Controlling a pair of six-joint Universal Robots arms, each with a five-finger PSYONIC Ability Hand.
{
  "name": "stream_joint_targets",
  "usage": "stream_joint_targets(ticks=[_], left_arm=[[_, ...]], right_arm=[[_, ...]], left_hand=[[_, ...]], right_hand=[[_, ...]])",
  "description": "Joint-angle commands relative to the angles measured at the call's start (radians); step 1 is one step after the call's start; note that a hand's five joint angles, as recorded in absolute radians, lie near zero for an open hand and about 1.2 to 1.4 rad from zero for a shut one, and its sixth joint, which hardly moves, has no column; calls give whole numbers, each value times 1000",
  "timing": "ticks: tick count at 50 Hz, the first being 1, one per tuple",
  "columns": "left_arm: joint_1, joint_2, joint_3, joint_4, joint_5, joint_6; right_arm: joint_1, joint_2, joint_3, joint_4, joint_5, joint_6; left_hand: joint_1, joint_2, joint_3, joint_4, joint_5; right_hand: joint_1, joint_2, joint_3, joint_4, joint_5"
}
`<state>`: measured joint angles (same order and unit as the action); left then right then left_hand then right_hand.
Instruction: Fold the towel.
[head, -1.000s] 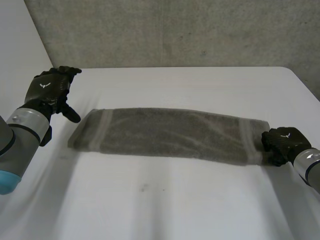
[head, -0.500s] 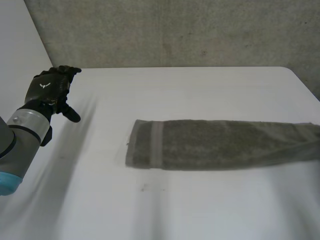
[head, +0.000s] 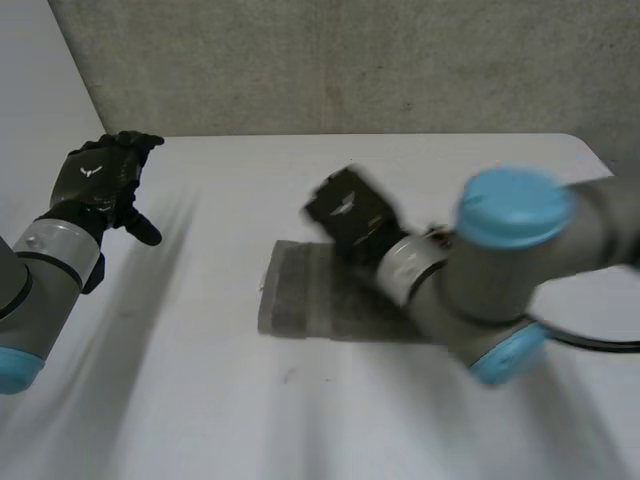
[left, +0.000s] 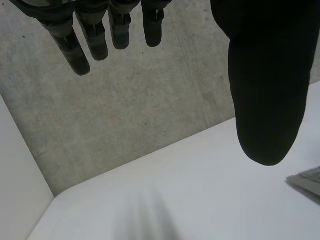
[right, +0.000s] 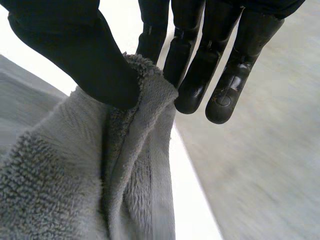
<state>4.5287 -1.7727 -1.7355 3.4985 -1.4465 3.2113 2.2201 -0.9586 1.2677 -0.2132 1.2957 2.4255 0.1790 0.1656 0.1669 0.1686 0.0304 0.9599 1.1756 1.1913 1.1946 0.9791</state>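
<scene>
**Towel** (head: 305, 300): grey terry, lying lengthwise on the white desk (head: 200, 420). One end rests flat and shows a woven band (head: 318, 290) across it. The other end is up off the desk, held above the flat part. By the look of it, this is an end-to-end fold about half made, with the raised end due to land on the banded one.

**Right hand** (head: 345, 212): above the towel, near its banded end. The thumb (right: 85, 55) presses a bunched edge of the cloth against the fingers (right: 200, 75), which are nearly straight. It is a pinch, not a fist. Holding the towel at the very edge probably lets the rest hang and lie back over itself. The right arm (head: 500, 270) reaches across the towel and hides its far part.

**Left hand** (head: 98, 180): well apart from the towel, out beyond its banded end and raised off the desk. Its fingers are straight and spread away from the thumb, with nothing in them. It is likely kept clear of the fold's path, and it could pin the flat end if the cloth slides.

**Markings**: a small white emblem (head: 90, 171) on the back of the left hand, a shape rather than letters. A pale mark on the right hand is too blurred to read. No tag or writing can be made out on the towel, the desk or the concrete wall (head: 350, 60).
</scene>
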Motion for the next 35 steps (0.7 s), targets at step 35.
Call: stream_joint_targets(ticks=[35], left_arm=[[-134, -19, -1, 19, 8, 4]], right_arm=[[-419, -262, 567, 32, -76, 340]], left_hand=[[17, 30, 29, 27, -9]], right_hand=[[-785, -1001, -1017, -1020, -979]])
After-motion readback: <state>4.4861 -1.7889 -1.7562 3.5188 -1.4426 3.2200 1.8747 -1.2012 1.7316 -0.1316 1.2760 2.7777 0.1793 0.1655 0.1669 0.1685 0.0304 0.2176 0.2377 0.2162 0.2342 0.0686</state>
